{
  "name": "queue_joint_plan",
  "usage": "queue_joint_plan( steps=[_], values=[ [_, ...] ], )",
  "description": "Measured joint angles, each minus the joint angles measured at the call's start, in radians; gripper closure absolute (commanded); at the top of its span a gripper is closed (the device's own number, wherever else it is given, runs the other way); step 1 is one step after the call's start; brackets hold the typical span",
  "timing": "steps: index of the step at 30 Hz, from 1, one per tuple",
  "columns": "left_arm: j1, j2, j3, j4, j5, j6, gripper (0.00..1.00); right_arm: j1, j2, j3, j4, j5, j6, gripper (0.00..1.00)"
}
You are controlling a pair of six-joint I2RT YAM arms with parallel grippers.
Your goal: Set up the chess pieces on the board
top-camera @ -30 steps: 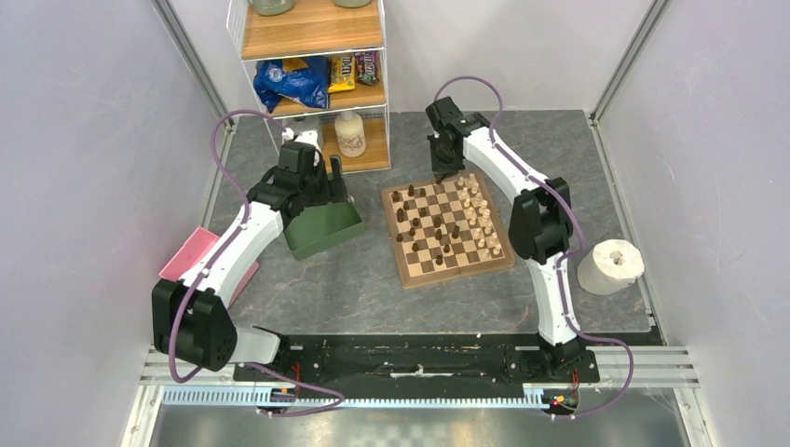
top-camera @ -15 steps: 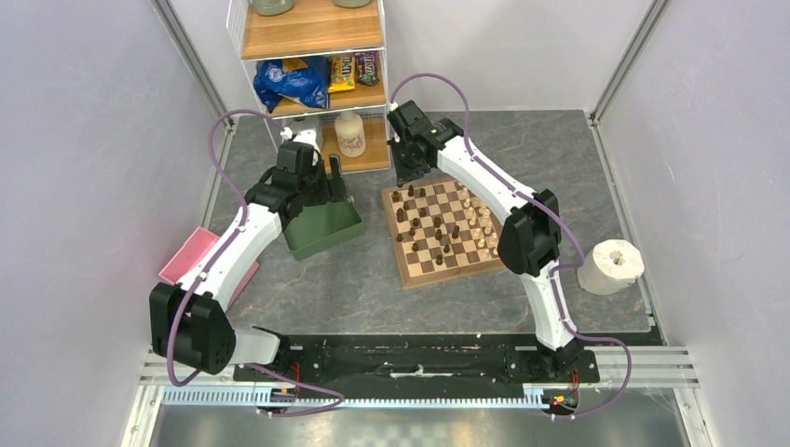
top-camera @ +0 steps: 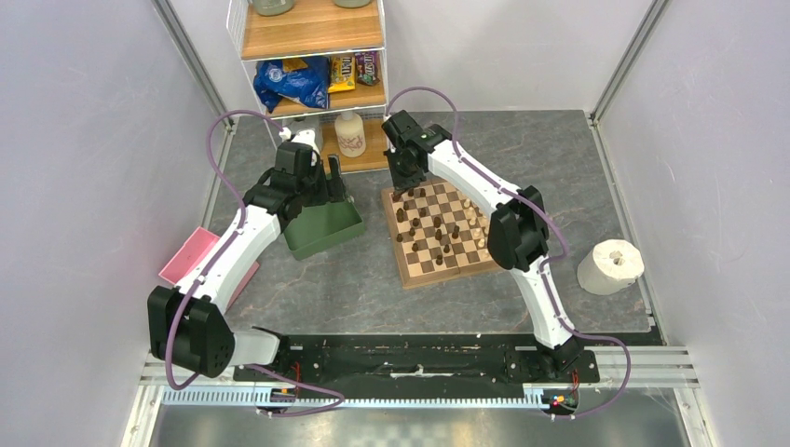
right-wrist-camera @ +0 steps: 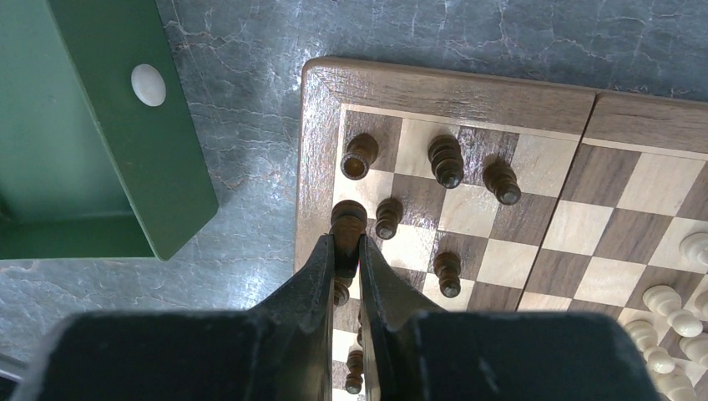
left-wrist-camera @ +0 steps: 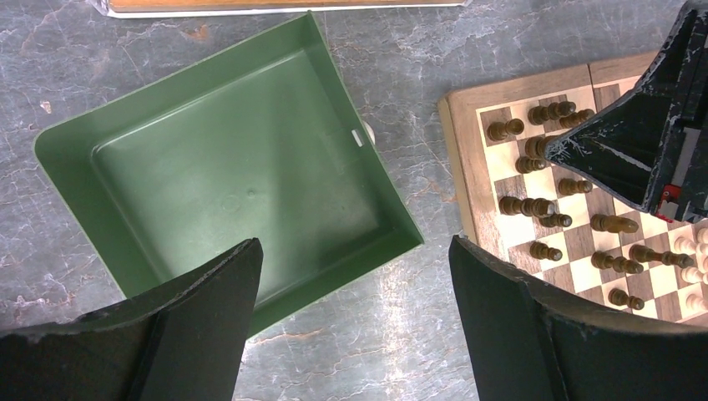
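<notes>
The right hand [right-wrist-camera: 346, 247] is pinched shut on one dark piece [right-wrist-camera: 347, 222], gripping it just below its rounded top. Hand and piece hang over the far left corner of the board [right-wrist-camera: 451, 88], above the outermost column of squares, right by the wooden border. Whether the piece's base touches the board is hidden by the fingers [right-wrist-camera: 313, 276].

The board [top-camera: 456, 273] lies on the table [top-camera: 354, 289], right of centre and turned slightly. The other dark pieces [right-wrist-camera: 445, 160] stand scattered over its left half. Three stand in the row along the far edge, and more stand loosely in the rows nearer the arms. The pale pieces [right-wrist-camera: 668, 301] are bunched along the right side of the board. The right arm hides part of them in the view from above.

The left hand [left-wrist-camera: 352, 246] is spread wide and grips nothing. It hovers over a green tray [left-wrist-camera: 250, 192], which sits on the table just left of the board with a strip of table between them. A small pale round thing [right-wrist-camera: 149, 84] shows against the tray's outer wall on the side facing the board. I cannot tell what it is.

A paper roll [top-camera: 610, 265] stands well to the right of the board.
</notes>
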Motion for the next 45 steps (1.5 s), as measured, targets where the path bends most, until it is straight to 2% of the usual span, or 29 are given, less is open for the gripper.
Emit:
queue_joint_plan(
  steps=[45],
  values=[
    [0.000,0.000,0.000,0.008,0.001,0.000,0.11,0.011,0.095,0.021,-0.010,0.001,-0.005,0.91]
  ],
)
